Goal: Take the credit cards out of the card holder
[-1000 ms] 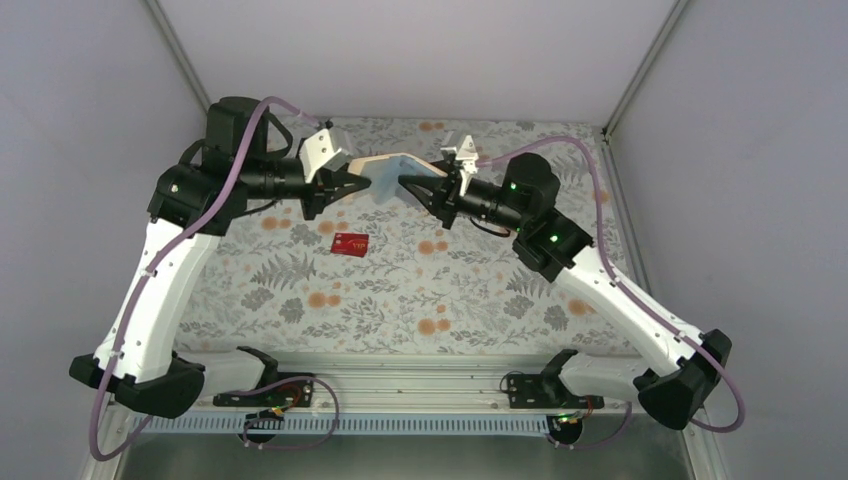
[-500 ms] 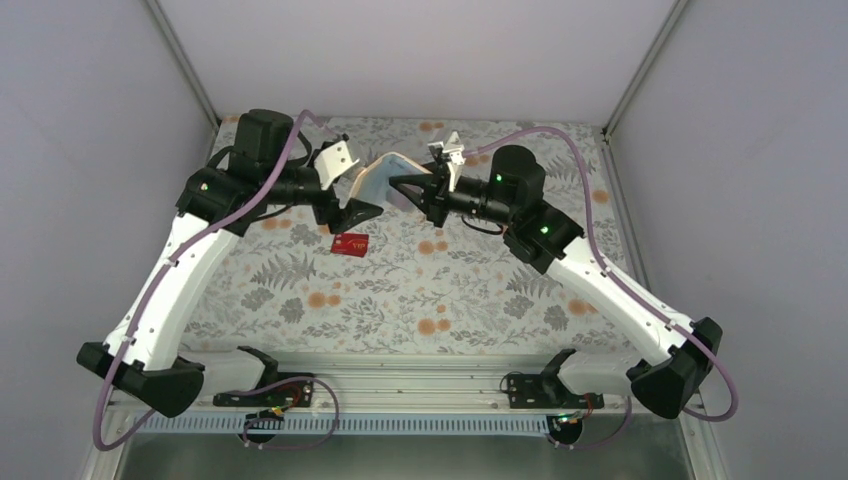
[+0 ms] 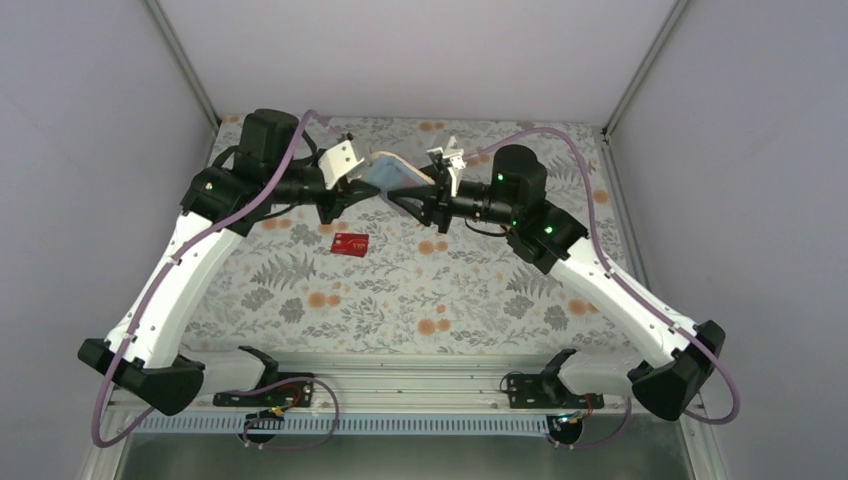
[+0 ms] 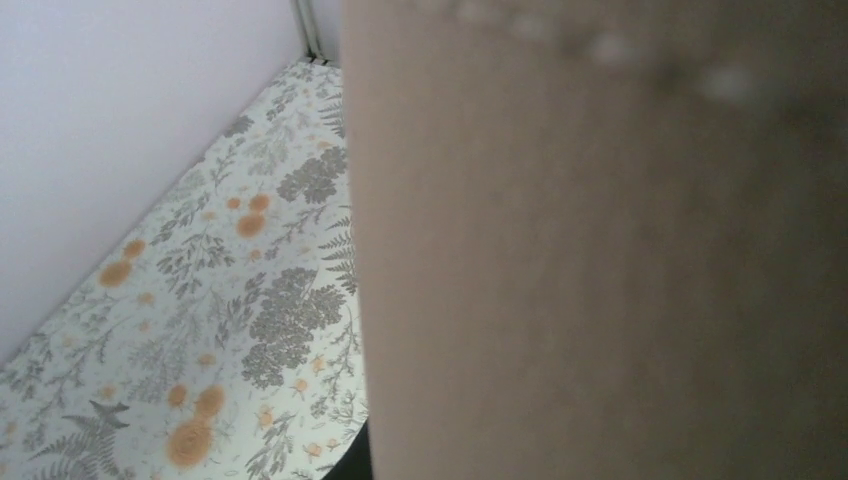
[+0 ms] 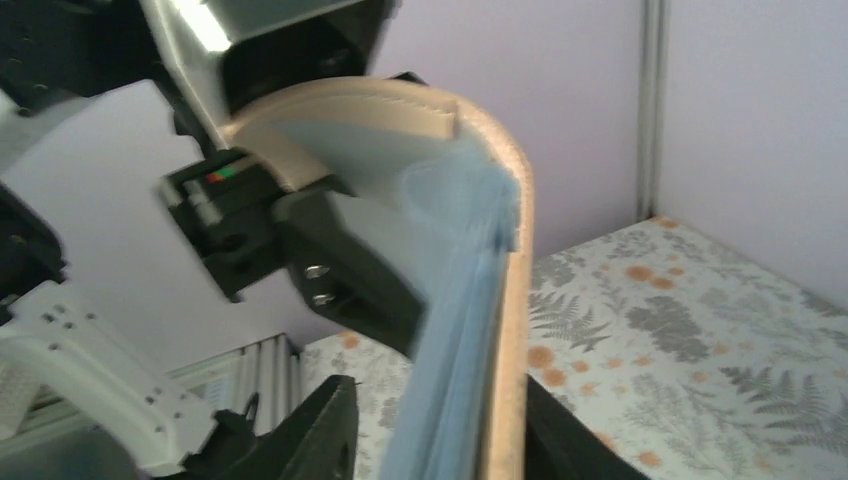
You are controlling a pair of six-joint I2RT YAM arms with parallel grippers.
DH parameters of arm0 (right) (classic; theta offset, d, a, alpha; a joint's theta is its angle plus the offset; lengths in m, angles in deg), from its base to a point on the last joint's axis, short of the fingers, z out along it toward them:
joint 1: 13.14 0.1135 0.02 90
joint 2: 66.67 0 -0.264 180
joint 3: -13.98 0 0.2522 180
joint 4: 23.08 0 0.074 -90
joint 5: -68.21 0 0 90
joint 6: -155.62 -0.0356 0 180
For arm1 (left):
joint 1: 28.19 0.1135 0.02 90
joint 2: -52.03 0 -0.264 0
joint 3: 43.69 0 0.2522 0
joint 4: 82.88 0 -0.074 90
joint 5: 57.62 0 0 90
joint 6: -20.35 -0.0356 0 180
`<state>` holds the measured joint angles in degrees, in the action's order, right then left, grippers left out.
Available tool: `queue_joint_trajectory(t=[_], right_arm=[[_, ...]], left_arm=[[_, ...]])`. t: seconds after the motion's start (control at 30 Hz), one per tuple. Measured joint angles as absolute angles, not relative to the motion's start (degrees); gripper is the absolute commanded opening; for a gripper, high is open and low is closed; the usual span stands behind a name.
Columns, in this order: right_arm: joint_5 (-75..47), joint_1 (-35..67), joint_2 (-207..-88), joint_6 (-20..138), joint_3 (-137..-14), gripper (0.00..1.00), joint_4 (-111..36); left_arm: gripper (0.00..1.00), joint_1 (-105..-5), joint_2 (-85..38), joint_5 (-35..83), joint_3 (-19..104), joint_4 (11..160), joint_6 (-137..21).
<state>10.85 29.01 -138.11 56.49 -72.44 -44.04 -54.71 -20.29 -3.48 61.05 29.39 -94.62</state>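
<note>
Card holder [image 3: 392, 170] hangs mid-air btwn both arms, above the tabletop [image 3: 400, 290]. Left claw [image 3: 360, 186] is pinched tight on its tan flap. Right claw [image 3: 402, 193] sits narrow astride the other flap, can't tell if gripping. Risk: a weak hold lets it twist, drop near the red card [image 3: 350, 243].

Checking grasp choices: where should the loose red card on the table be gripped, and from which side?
Likely from straight above, pinching the red card across its shorter width: it lies flat and thin on the table, nothing beside it.
</note>
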Motion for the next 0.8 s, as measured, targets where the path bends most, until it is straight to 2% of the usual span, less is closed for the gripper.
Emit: queue_joint_trajectory(t=[0.07,0.17,0.5,0.67,0.8], right_arm=[[11.44,29.03,-136.58,57.26,-71.70,0.54,-44.78],[11.66,28.02,-132.82,58.39,-69.08,0.57,-45.61],[9.67,24.53,-128.93,61.15,-64.11,0.46,-47.25],[10.15,24.35,-128.88,63.33,-64.11,0.57,-48.98],[10.11,23.89,-128.07,65.87,-64.01,0.57,-51.14]], left_arm=[[0.02,-54.56,-20.40,-3.91,61.23,29.56,-94.42],[0.02,-54.56,-20.46,-5.35,61.91,29.45,-94.25],[0.02,-54.56,-20.40,-9.60,62.50,28.91,-94.27],[0.02,-54.54,-20.37,-10.32,62.50,28.05,-94.68],[0.03,-54.34,-20.33,-10.32,62.50,27.95,-94.86]])
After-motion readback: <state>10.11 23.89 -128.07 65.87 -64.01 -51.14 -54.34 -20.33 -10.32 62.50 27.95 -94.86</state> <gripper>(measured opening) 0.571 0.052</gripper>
